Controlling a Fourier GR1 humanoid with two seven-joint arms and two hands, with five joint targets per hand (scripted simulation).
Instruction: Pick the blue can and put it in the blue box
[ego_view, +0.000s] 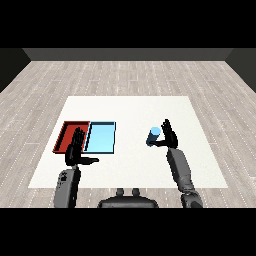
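Note:
A blue can (153, 135) stands upright on the white table (130, 110), right of the middle. My right hand (169, 134) is just to its right, open, fingers straight and pointing up, thumb reaching toward the can's lower side without curling round it. The light blue tray (101, 137) lies left of the middle with nothing in it. My left hand (75, 150) hovers open at the near left, over the seam between the two trays, thumb stretched to the right.
A red tray (67, 134) lies against the blue tray's left side, partly covered by my left hand. A strip of bare table separates the blue tray from the can.

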